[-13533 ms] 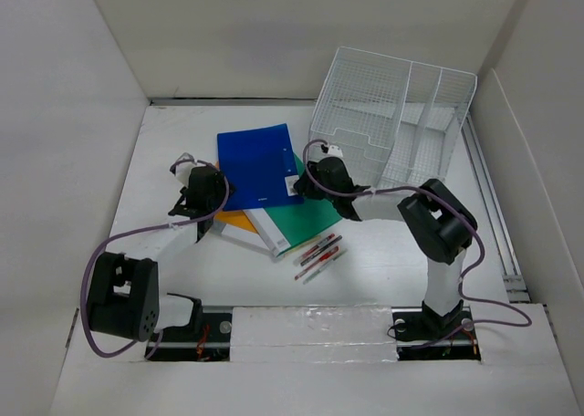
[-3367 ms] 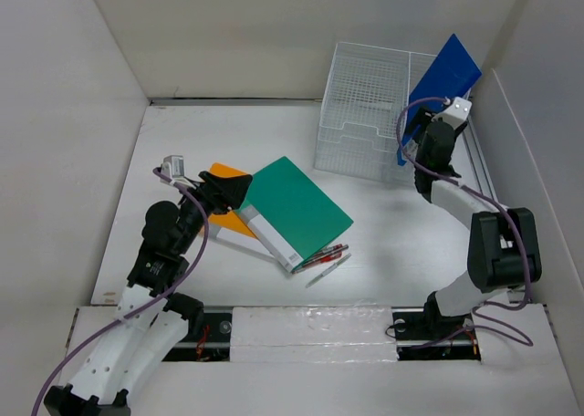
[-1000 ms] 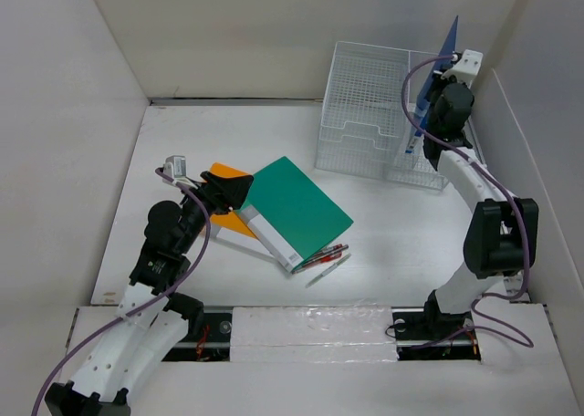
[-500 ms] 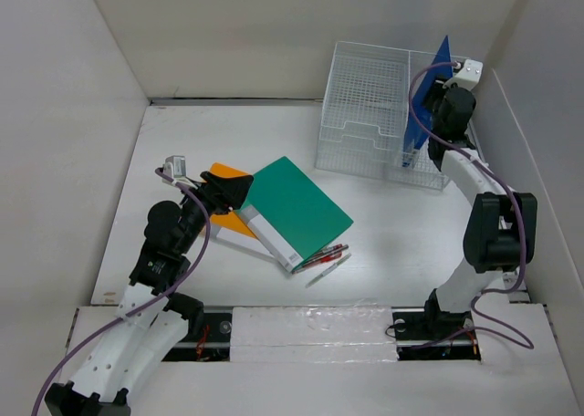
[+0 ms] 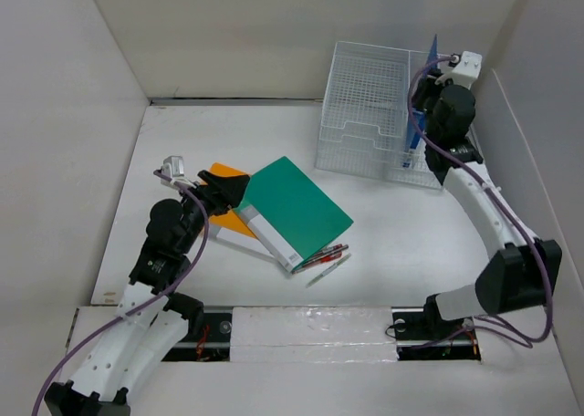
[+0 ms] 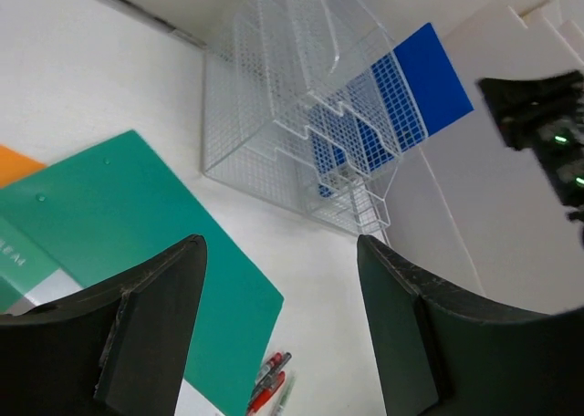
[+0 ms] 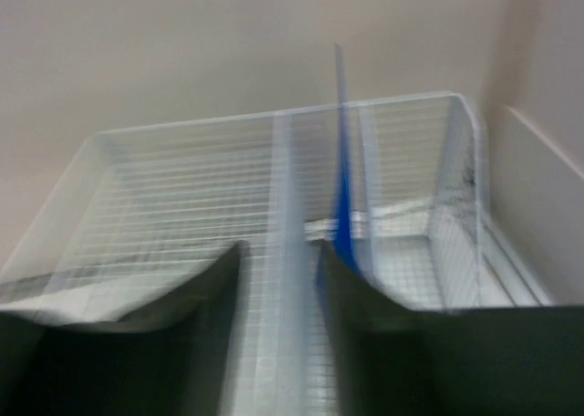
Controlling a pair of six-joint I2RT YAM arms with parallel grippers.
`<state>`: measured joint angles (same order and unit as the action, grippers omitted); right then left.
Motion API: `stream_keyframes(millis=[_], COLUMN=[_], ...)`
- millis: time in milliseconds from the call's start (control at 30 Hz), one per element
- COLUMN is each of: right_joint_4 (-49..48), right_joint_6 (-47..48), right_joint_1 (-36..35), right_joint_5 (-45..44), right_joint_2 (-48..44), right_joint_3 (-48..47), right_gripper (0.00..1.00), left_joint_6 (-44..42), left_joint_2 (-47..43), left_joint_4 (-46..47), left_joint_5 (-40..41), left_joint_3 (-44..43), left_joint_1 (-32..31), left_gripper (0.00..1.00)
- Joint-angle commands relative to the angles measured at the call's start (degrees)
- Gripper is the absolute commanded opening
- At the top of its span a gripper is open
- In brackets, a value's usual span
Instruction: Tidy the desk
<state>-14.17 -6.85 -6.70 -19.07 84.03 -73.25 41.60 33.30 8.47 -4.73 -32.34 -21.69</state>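
Bench is the white top filling the walled cell, with both arm bases at its near edge. Far right on it stands the wire-mesh organizer, and a blue folder stands upright on edge in a narrow slot at its right end, top edge poking above the mesh. That makes one item filed, I'd say. Left to sort, in a loose pile at centre-left: the green folder lying flat on top and the orange folder poking out at its far-left side. The pens are scattered just near-right of the pile. So the job looks early, with most of the clutter untouched. Right tool hangs over the organizer's right end with its jaws parted. Nothing shows between them but the mesh divider, and the folder sits just beyond them, so it looks let go. Left tool hovers at the pile's left edge, jaws wide and empty. The left wrist view looks across the green folder toward the organizer. Versus the earliest frame, the blue folder then lay flat on top of the pile with both tools on the stack. The organizer sat at a different angle, and the green folder was partly covered. A second ago the folder stood higher in the slot with the right tool pinching it. It now sits lower and the jaws have spread. The left arm has barely shifted over the last few seconds.
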Motion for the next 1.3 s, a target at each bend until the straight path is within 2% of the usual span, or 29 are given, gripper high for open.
stream_keyframes(millis=[0,67,100,133,200,233,300,333,367,433,467,567,667,800,967,1133,1267], right_joint_4=[6.05,11.59,13.89,13.91,18.38,20.05,26.28,28.04,30.41,30.35,30.61,30.61,33.84,38.25,42.29,41.77,43.18], right_joint_6=[0.44,-0.79,-1.06,-1.06,-0.88,-0.62,-0.70,-0.62,-0.79,-1.06,-2.28,-2.55,-2.90,-3.26,-4.30,-5.10,-5.19], right_joint_1=[-9.52,-14.54,-23.27,-23.36,-29.04,-34.21,-39.24,-44.05,-46.36,-51.02,-51.91,-55.51,-60.34,-66.58,-70.72,-71.35,-72.58], right_joint_5=[2.79,5.00,5.27,5.27,4.57,4.05,-0.25,-1.14,-2.88,-4.75,-4.57,-4.39,-7.71,-12.30,-17.65,-19.68,-25.04], right_joint_2=[-5.80,-6.24,-5.81,-5.81,-3.79,-2.74,0.50,1.30,2.01,3.16,3.42,5.26,10.00,15.89,22.74,24.78,27.32], right_joint_3=[-1.45,-0.67,1.08,1.10,2.84,2.94,2.15,1.45,1.36,2.84,3.11,3.99,1.90,-1.19,-3.65,-3.30,-4.35], right_gripper=[0.31,0.16,0.14,0.14,0.13,0.16,0.26,0.32,0.42,0.52,0.61,0.79,0.89,0.93,0.95,0.95,0.94], left_joint_6=[2.86,2.52,1.12,1.11,-2.21,-3.45,-6.17,-6.88,-7.76,-9.17,-9.43,-9.61,-9.44,-9.96,-10.32,-10.49,-10.58], left_joint_2=[1.59,2.55,1.86,1.86,-1.21,-2.18,-4.55,-4.82,-5.00,-4.74,-4.21,-3.33,-3.33,-2.89,-1.75,-1.57,-1.48], left_joint_4=[-5.27,-8.28,-11.69,-11.72,-13.90,-14.70,-18.20,-19.18,-19.98,-21.30,-21.65,-22.18,-22.01,-21.74,-20.78,-19.90,-19.46], left_joint_5=[4.02,6.31,7.18,7.19,8.50,10.95,14.03,17.09,18.34,20.37,20.46,19.15,19.06,19.32,18.01,17.21,16.60], left_joint_3=[-3.95,-8.25,-11.23,-11.26,-12.92,-14.49,-16.61,-18.53,-19.42,-20.48,-20.75,-21.36,-21.28,-21.98,-21.89,-21.19,-20.93], left_joint_1=[-0.19,-0.71,-0.72,-0.72,-0.72,-0.72,-0.72,-0.72,-0.72,-0.72,-0.72,-0.72,-0.72,-0.72,-0.72,-0.72,-0.72], left_gripper=[0.61,0.60,0.60,0.60,0.59,0.59,0.59,0.59,0.59,0.59,0.59,0.60,0.60,0.60,0.61,0.61,0.61])
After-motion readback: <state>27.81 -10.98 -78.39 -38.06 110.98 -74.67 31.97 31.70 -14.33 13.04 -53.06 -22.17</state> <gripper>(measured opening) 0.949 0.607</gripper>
